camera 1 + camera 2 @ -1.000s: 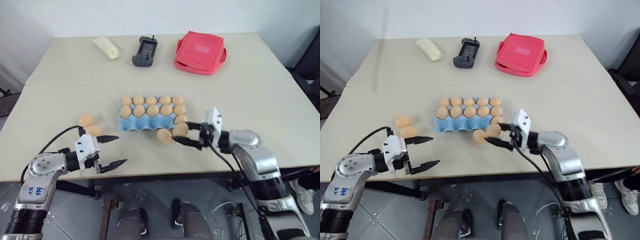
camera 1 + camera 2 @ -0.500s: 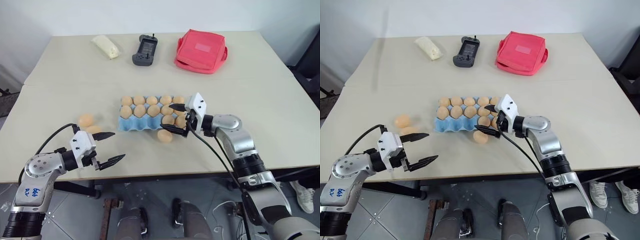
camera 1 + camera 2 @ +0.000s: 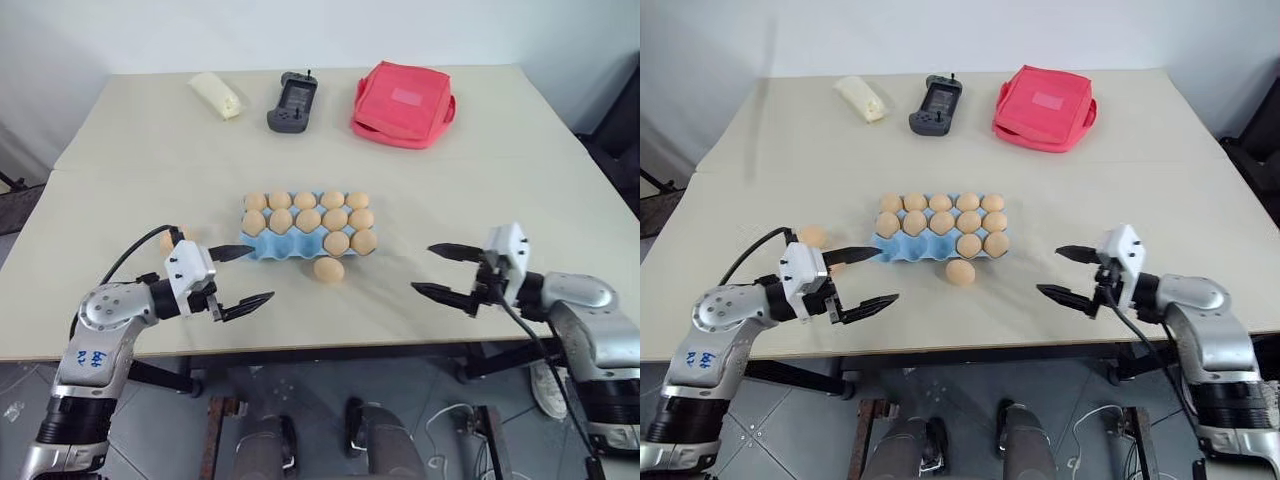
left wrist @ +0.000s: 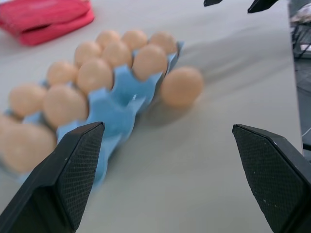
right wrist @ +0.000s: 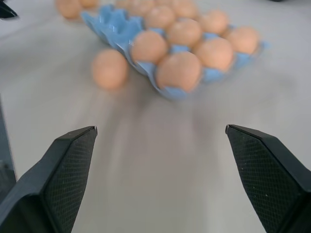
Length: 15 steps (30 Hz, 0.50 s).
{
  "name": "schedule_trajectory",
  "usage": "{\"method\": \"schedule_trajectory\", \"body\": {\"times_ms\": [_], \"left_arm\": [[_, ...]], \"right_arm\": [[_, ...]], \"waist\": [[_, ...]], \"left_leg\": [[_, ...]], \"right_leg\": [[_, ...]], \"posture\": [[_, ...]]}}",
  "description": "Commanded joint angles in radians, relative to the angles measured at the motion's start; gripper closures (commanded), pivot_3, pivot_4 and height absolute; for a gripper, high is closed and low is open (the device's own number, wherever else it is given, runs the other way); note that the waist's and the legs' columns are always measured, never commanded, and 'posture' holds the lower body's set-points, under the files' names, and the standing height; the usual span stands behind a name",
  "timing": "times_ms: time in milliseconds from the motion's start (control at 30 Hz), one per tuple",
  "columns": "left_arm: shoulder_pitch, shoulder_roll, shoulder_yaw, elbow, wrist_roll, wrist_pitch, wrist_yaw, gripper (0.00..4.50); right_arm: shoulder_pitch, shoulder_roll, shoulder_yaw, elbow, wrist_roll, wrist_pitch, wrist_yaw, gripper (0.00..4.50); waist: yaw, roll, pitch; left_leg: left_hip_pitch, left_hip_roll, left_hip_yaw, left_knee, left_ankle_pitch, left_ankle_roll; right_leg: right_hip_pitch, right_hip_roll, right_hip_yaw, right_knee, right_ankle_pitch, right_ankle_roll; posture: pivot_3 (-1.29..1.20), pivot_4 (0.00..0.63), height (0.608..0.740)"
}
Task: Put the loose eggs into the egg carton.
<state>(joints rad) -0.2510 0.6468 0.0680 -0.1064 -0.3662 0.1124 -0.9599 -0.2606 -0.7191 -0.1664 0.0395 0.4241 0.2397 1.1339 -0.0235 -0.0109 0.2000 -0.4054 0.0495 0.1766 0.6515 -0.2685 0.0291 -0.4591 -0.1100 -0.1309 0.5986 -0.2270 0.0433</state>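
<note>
picking up the next loose egg: approach notes

head views: the egg carton (image 3: 305, 228) sits mid-counter (image 3: 520, 170), its two far rows full and two eggs at the right end of the near row. one loose egg (image 3: 328, 269) lies on the counter just beside the carton's near edge. another egg (image 3: 812, 236) lies off the carton's left end, partly behind the left hand (image 3: 240, 277). both hands are spread wide and hold nothing; the right hand (image 3: 442, 270) hovers well to the right of the carton.

left wrist view: the carton's empty near cups (image 4: 114, 104) face the left hand, the loose egg beside them. judged best: straddle the egg at its widest part, close gently, lift clear of the scalloped rim.

right wrist view: the loose egg (image 5: 110, 68) lies apart from the open fingers (image 5: 68, 160). approaching low risks nudging the egg, which will likely roll.
</note>
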Motion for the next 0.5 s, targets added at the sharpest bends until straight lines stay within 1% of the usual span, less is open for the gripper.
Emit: {"method": "schedule_trajectory", "body": {"times_ms": [33, 133, 233, 300, 367, 433, 500], "left_arm": [[-0.028, 0.002, -0.003, 0.006, -0.017, 0.01, -0.023, 0.0], [-0.037, 0.01, -0.002, 0.023, -0.013, 0.012, -0.041, 0.0], [-0.043, 0.029, 0.012, 0.056, -0.009, 0.012, -0.064, 0.0], [-0.055, 0.047, 0.026, 0.087, -0.007, 0.005, -0.078, 0.0], [-0.061, 0.069, 0.04, 0.11, -0.01, 0.001, -0.092, 0.0], [-0.053, 0.085, 0.056, 0.115, -0.016, 0.0, -0.099, 0.0], [-0.032, 0.099, 0.072, 0.105, -0.023, 0.006, -0.104, 0.0]], "right_arm": [[0.021, -0.019, -0.02, 0.026, -0.017, -0.1, 0.035, 0.05], [0.014, -0.003, -0.005, 0.027, -0.019, -0.132, 0.036, 0.05], [-0.008, 0.013, 0.041, 0.009, -0.039, -0.147, 0.036, 0.05], [-0.031, 0.021, 0.088, -0.014, -0.051, -0.124, 0.038, 0.05], [-0.058, 0.033, 0.14, -0.044, -0.053, -0.053, 0.022, 0.05], [-0.077, 0.044, 0.194, -0.073, -0.056, 0.022, 0.013, 0.05], [-0.1, 0.07, 0.239, -0.08, -0.068, 0.055, -0.003, 0.05]], "waist": [[-0.005, 0.0, 0.0], [-0.008, 0.0, 0.0], [-0.007, 0.0, 0.0], [-0.006, 0.0, 0.0], [-0.005, 0.0, 0.0], [-0.005, 0.0, 0.0], [-0.004, 0.0, 0.0]], "left_leg": [[0.0, 0.0, 0.0, 0.0, 0.0, -0.001], [0.0, 0.0, 0.0, 0.0, 0.001, -0.001], [0.001, 0.0, 0.0, 0.001, 0.002, -0.001], [0.0, 0.0, 0.0, 0.001, 0.002, -0.001], [0.0, 0.001, 0.0, 0.002, 0.003, -0.001], [0.0, 0.001, 0.0, 0.002, 0.003, 0.0], [0.0, 0.001, -0.001, 0.001, 0.003, -0.001]], "right_leg": [[0.0, 0.0, 0.0, 0.0, 0.0, 0.0], [-0.001, 0.001, 0.001, 0.001, 0.0, 0.0], [-0.001, 0.001, 0.001, 0.002, 0.0, -0.001], [0.0, 0.001, 0.001, 0.002, 0.0, -0.001], [-0.001, 0.001, 0.001, 0.002, 0.001, -0.002], [-0.001, 0.0, 0.001, 0.002, 0.001, -0.002], [-0.001, -0.001, 0.001, 0.002, 0.001, -0.003]], "posture": [[0.0, 0.15, 0.74], [0.0, 0.15, 0.74], [0.0, 0.15, 0.74], [0.0, 0.15, 0.74], [0.0, 0.15, 0.74], [0.0, 0.15, 0.74], [0.0, 0.15, 0.74]]}}
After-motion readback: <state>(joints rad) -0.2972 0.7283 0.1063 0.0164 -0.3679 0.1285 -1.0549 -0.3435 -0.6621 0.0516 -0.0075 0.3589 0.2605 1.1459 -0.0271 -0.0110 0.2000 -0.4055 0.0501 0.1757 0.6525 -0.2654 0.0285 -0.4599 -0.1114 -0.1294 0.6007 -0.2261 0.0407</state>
